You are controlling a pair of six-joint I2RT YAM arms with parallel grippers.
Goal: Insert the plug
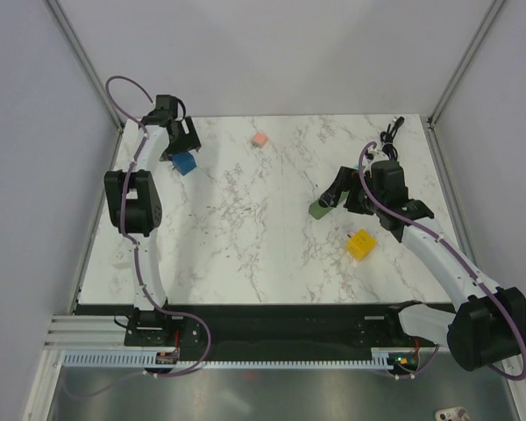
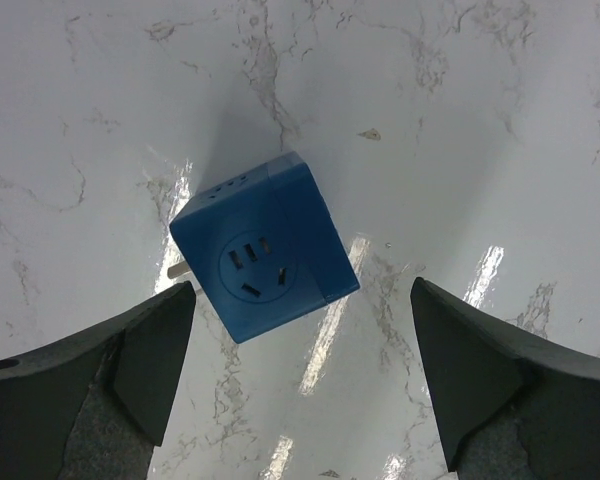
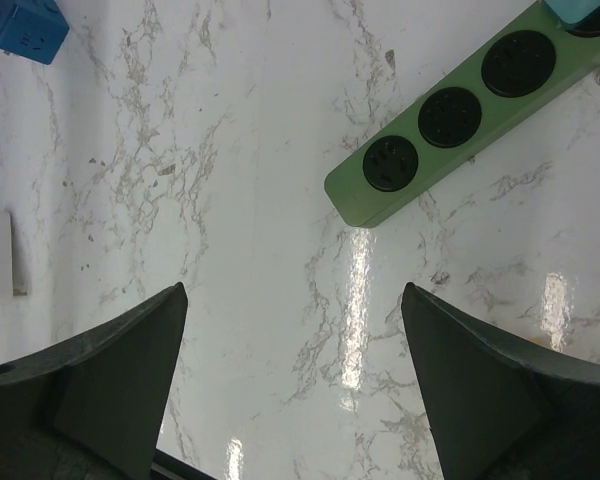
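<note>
Above the blue cube [image 2: 265,245], left pincer [image 2: 302,335] hangs released; right pincer [image 3: 292,300] released near green strip [image 3: 450,120].

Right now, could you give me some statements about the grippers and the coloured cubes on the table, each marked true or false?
The left gripper is open near the blue plastic socket cube. True.
The long green power strip rests on the yellow cube. False: they lie apart on the marble table.
The right gripper holds a plug. False: it is open and empty.
A small pink cube lies near the table's far edge. True.
</note>
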